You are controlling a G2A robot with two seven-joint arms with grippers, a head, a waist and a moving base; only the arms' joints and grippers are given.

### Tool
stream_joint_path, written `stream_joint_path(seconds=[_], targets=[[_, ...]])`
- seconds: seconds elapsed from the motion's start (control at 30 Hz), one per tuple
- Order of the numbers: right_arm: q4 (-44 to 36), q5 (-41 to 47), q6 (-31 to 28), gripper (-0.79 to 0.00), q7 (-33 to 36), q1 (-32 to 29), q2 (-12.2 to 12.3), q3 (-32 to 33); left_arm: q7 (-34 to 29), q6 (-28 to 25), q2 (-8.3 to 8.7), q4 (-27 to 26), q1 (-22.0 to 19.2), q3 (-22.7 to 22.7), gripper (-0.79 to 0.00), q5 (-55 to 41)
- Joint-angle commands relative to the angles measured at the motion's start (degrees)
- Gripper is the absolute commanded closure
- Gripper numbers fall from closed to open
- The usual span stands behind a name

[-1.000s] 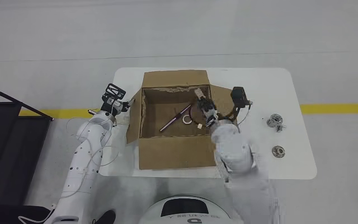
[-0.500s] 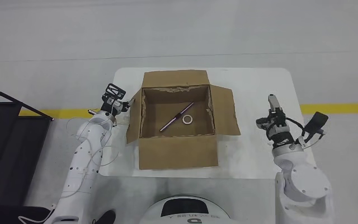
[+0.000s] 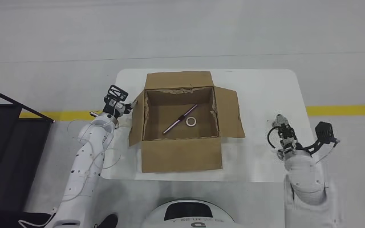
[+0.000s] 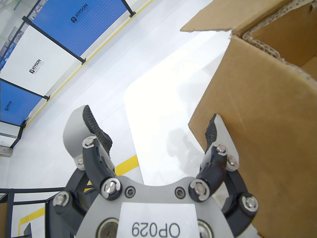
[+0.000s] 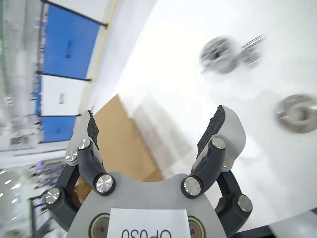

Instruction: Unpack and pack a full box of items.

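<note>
Here, an open cardboard box [image 3: 179, 149] sits on a white table [image 3: 262, 91] with its flaps folded outward. The left gripper [image 4: 149, 115] hangs just beside the box's outer side wall, its two fingers spread wide with nothing between them. One finger lies close against the cardboard, though whether it touches cannot be told. From above, this left gripper [image 3: 117, 93] is at the table's edge, with the box on the side facing the other arm. Inside the box, past the wall from the left gripper, a thin purple rod [image 3: 179, 118] lies slanted on the bottom. A small pale ring [image 3: 192, 121] rests just beside the rod's middle. The right gripper [image 5: 155, 112] hovers over bare table on the far side of the box, apart from it, with its fingers spread and empty. Just beyond its fingertips two metal parts lie on the table. One is a blurred wheel-shaped part [image 5: 218, 55] with a shaft sticking out, and the other is a round metal disc [image 5: 296, 112] near it. A box flap [image 5: 123, 130] sticks out above the table off to the side of one finger.
</note>
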Motion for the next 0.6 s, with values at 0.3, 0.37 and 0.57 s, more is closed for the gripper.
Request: stream_joint_path(seconds=[0.3, 0.37, 0.57], targets=[[9.6, -17.1, 2.8, -0.554, 19.9, 4.5, 2.8, 4.4, 0.0, 0.0, 0.00, 0.0, 0.0, 0.0, -0.785, 0.0], [10.7, -19.5, 3.1, -0.542, 21.4, 5.3, 3.1, 3.8, 0.0, 0.0, 0.00, 0.0, 0.0, 0.0, -0.785, 0.0], [13.2, -22.6, 2.6, -0.366, 24.9, 6.3, 3.6, 3.2, 0.0, 0.0, 0.00, 0.0, 0.0, 0.0, -0.785, 0.0]])
